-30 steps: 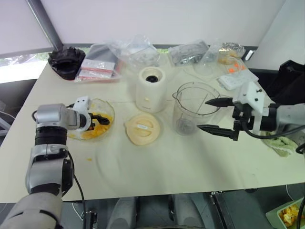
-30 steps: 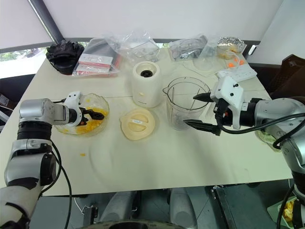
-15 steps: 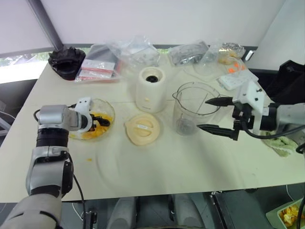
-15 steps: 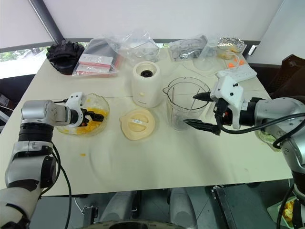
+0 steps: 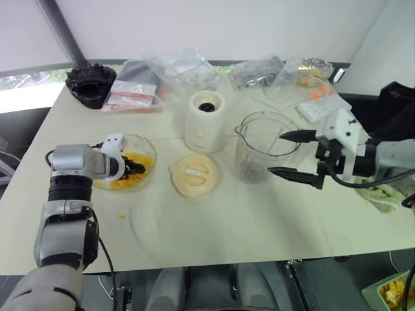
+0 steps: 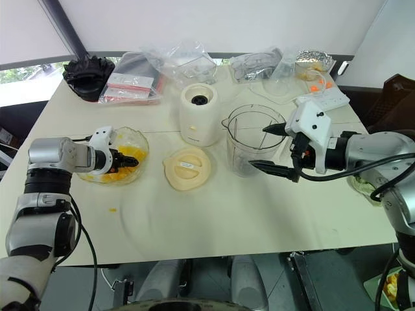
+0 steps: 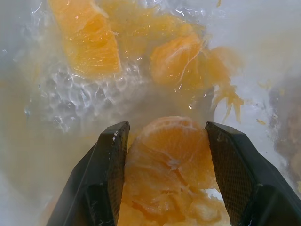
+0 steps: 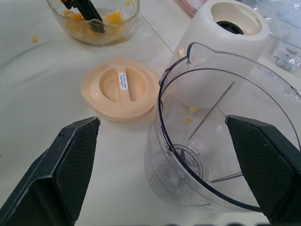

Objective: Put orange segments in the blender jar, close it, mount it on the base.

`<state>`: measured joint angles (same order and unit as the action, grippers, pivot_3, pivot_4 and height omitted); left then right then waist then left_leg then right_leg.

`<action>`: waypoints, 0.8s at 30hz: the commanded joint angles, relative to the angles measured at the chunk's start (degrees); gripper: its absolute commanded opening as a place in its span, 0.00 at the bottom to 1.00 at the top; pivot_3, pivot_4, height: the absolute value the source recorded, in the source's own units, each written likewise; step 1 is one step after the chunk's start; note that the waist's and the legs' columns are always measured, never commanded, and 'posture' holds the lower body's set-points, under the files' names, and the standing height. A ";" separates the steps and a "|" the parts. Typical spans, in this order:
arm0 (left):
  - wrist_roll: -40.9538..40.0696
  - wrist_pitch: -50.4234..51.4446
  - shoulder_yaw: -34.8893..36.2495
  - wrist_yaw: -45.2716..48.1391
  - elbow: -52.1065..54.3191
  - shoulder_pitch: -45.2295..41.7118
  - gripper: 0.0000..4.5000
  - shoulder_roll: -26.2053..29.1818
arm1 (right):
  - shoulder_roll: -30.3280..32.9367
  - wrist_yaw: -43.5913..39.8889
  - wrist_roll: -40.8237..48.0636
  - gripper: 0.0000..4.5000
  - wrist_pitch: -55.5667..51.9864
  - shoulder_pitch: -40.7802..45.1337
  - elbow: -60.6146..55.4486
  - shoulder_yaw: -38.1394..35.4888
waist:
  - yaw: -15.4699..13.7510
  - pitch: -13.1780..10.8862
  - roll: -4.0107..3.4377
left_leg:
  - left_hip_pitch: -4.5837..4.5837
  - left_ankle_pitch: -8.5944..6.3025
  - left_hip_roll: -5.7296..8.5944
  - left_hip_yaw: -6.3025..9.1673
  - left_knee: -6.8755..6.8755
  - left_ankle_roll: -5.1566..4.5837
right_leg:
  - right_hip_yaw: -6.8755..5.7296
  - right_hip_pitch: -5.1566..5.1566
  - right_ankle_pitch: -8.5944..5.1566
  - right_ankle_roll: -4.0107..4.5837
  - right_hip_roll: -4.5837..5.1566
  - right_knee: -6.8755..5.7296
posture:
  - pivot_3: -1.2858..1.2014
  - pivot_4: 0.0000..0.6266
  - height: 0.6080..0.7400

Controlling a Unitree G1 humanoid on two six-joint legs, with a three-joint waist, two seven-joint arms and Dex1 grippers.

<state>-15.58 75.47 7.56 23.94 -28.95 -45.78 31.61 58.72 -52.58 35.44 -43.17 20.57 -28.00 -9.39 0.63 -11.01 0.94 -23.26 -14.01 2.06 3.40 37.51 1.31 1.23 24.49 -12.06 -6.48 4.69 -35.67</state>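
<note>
Orange segments (image 7: 174, 155) fill the lower centre of the left wrist view, w/ one big piece sitting between the two black fingers (image 7: 110, 174) of the left hand (image 7: 167, 136). We see both fingers against its sides, so it's pinched, though the lower part of the piece is cut off by the frame edge and we can't tell if it's lifted off the rest. More segments lie blurred at the top of that view, behind wet glare.

In the left eye view the left hand (image 5: 133, 168) sits at centre left, its tips down inside the clear bowl (image 5: 148, 150), where we can still partly see them. One small orange scrap (image 5: 121, 216) lies on the bench (image 5: 214, 227) just below the bowl.

The blender jar (image 5: 264, 146) stands upright right of centre, open-topped, w/ dark blades at the bottom and a couple of tiny orange bits inside per the right wrist view. The right hand (image 5: 293, 155) hovers just right of it, fingers spread wide, gripping nothing. The cream lid (image 5: 193, 175) lies flat between bowl and jar. The base (image 5: 207, 121) stands behind the lid, upper centre. Plastic bags (image 5: 162, 78) along the far edge are too crumpled to read.
</note>
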 commanded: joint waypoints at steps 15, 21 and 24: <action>-8.46 6.07 21.84 -1.25 10.56 6.14 0.31 1.65 | 0.26 -0.55 -1.17 1.00 1.37 0.02 -0.45 -0.68 | 0.04 -0.02 0.03 | -0.02 0.00 -0.03 0.04 -0.01 0.00 | -0.01 0.02 0.00 0.00 0.02 0.02 | 0.52 0.24 1.00; -11.79 5.31 22.62 1.05 22.65 14.39 0.31 2.04 | 0.08 -1.94 -2.19 1.00 2.02 2.17 1.25 0.76 | 0.04 -0.02 0.03 | -0.01 0.00 -0.03 0.02 0.00 0.01 | 0.01 0.02 0.00 0.00 0.06 0.01 | 0.52 0.24 1.00; -12.26 0.74 15.71 6.62 27.63 18.23 0.31 6.34 | -0.40 -2.16 -2.48 1.00 2.28 3.30 1.80 1.71 | -0.01 -0.02 0.04 | -0.02 0.00 -0.04 0.03 -0.01 0.02 | 0.01 0.02 -0.01 0.02 0.05 0.03 | 0.52 0.24 1.00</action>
<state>-26.99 79.39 25.97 27.45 -5.31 -27.31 35.03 58.11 -54.49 33.19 -42.00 22.26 -25.65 -7.04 0.62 -11.03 0.98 -23.28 -14.01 2.02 3.43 37.50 1.33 1.24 24.51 -12.07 -6.45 4.74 -35.63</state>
